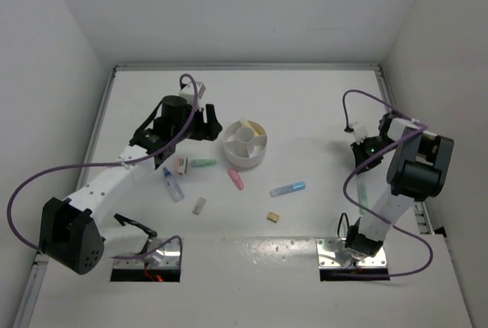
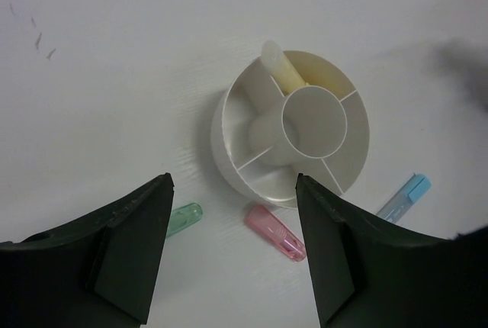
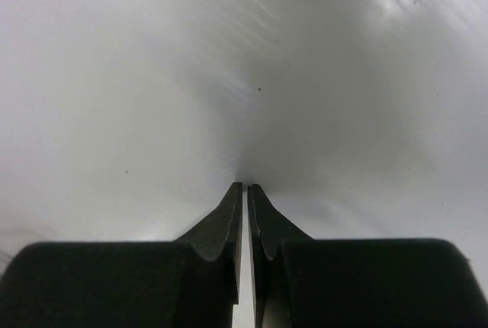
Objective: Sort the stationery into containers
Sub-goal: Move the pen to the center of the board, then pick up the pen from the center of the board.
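Left gripper (image 2: 234,181) wide open, empty; right gripper (image 3: 245,188) nearly closed, empty. Pink stick (image 2: 276,233): light, rigid, probably slick (may roll); grasp mid-barrel.

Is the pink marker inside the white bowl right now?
No, the pink marker lies on the table just outside the white bowl, close to its wall in the left wrist view.

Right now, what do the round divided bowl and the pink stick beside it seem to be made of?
The divided bowl looks like opaque white moulded plastic: thin even walls, a smooth surface and a faint sheen. The pink stick seems to be translucent tinted plastic, glossy, with light passing through it. Both are judged by look only.
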Controlling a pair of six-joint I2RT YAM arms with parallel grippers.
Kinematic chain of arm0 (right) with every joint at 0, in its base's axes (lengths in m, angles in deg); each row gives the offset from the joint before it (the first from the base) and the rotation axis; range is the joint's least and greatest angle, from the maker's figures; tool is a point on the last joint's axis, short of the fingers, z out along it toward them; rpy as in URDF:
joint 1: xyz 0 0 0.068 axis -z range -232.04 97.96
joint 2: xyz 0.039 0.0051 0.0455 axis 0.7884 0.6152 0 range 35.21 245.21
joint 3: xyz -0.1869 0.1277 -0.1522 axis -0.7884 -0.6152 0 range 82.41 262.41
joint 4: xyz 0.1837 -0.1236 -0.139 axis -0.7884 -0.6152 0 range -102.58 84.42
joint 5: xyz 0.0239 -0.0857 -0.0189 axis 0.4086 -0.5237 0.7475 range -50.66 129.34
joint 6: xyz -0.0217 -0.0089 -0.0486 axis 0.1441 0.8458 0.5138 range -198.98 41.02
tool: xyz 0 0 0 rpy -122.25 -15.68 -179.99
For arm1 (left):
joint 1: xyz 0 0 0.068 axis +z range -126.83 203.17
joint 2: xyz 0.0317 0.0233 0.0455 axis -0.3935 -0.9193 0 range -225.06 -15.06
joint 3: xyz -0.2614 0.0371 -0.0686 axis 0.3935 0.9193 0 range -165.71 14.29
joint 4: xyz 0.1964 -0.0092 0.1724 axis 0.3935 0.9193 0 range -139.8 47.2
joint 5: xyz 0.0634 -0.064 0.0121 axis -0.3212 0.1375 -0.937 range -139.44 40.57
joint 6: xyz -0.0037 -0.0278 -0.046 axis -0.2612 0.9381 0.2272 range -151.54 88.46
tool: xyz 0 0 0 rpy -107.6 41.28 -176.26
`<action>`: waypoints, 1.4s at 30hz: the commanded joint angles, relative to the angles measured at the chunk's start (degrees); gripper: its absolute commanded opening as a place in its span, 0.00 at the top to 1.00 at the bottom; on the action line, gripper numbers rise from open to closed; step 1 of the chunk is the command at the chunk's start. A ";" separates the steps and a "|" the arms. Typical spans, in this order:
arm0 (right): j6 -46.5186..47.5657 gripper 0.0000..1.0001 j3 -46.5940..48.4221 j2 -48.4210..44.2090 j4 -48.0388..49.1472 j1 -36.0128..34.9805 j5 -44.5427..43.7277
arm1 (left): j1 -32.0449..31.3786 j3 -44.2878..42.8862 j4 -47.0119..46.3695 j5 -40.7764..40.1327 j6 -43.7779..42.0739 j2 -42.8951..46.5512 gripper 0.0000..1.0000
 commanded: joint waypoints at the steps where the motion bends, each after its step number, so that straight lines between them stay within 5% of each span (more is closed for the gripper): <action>1: -3.74 0.93 -4.35 -6.09 7.44 -0.44 -3.98 | -0.05 -0.78 -0.28 -0.67 -1.11 0.39 0.29; 6: -14.56 0.81 -8.77 -16.55 18.91 -0.44 -8.39 | -0.05 -1.31 -0.28 -0.14 -1.11 -0.14 0.29; 12: -20.46 0.61 -6.74 -21.04 12.68 -0.44 -8.39 | -0.05 -1.31 -0.28 -0.75 -1.11 -0.75 0.29; 17: -15.46 0.47 -8.84 -22.27 2.04 -0.44 -5.58 | -0.05 -0.78 -0.28 -1.81 -1.11 -1.28 0.29; 31: -17.39 0.47 -20.09 -27.55 9.32 -0.44 -12.87 | -0.05 0.28 -0.81 -2.86 -0.05 -3.48 0.29; 42: -18.97 0.44 -23.61 -21.15 15.30 -0.44 -14.63 | -0.05 0.80 -1.33 -2.86 -0.05 -3.48 0.29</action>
